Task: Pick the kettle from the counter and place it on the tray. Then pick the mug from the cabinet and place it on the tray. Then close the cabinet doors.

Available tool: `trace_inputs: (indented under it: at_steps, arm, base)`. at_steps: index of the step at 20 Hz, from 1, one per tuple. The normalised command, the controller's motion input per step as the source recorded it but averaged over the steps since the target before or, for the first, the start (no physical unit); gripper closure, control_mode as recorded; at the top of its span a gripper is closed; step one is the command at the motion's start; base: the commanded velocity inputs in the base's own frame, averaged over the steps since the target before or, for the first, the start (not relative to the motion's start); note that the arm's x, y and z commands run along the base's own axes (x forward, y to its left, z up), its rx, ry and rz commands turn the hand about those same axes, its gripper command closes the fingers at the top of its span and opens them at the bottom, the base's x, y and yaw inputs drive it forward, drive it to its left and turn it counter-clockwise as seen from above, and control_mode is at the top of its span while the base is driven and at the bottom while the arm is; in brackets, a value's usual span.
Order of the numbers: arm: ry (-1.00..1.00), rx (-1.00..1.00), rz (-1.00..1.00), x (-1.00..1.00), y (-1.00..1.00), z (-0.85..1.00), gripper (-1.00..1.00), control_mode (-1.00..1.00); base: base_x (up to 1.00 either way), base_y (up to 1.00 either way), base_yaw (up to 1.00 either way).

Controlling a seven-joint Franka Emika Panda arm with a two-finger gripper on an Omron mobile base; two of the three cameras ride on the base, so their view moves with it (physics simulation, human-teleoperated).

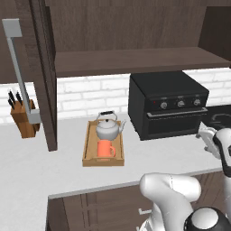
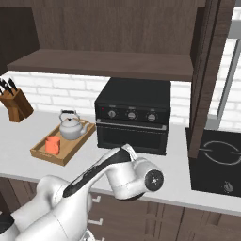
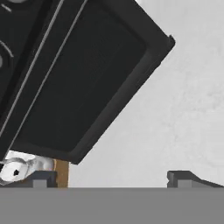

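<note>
Your jaws (image 3: 113,177) stand wide open and empty, black oven (image 3: 74,74) just ahead above bare table (image 3: 183,109). Base views add the kettle (image 1: 107,128) and mug (image 1: 105,149) on the tray (image 1: 87,155), left of your jaws. The cabinet doors (image 1: 45,76) are open.

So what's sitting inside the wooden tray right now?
The tray holds the silver kettle at the back and the orange mug in front of it. The tray floor under them is covered, so whether anything lies beneath cannot be seen.

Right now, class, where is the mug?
The mug sits in the tray, at its near end, just in front of the kettle, left of the oven.
</note>
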Motion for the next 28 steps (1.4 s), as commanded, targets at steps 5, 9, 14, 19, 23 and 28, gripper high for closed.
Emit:
trace_inputs:
  at_steps: [5,9,14,19,23,28]
  arm:
    - [-0.08,0.18,-0.17,0.01,-0.97,0.00,-1.00,-1.00]
    - [-0.13,0.19,-0.14,0.00,-0.95,0.00,1.00,-1.00]
    - [-0.25,0.26,-0.09,0.00,-0.87,0.00,1.00,-1.00]
    - [-0.13,0.26,-0.01,0.01,-0.76,0.00,1.00,-1.00]
    - [-0.01,0.31,0.01,0.00,-0.54,0.08,1.00,-1.00]
    - [-0.18,0.23,0.00,0.03,-0.40,0.22,1.00,-1.00]
  base:
    - [0.00,0.00,0.00]
    - [0.00,0.00,0.00]
    - [0.00,0.00,0.00]
    - [0.00,0.00,0.00]
    - [0.00,0.00,0.00]
    - [0.00,0.00,0.00]
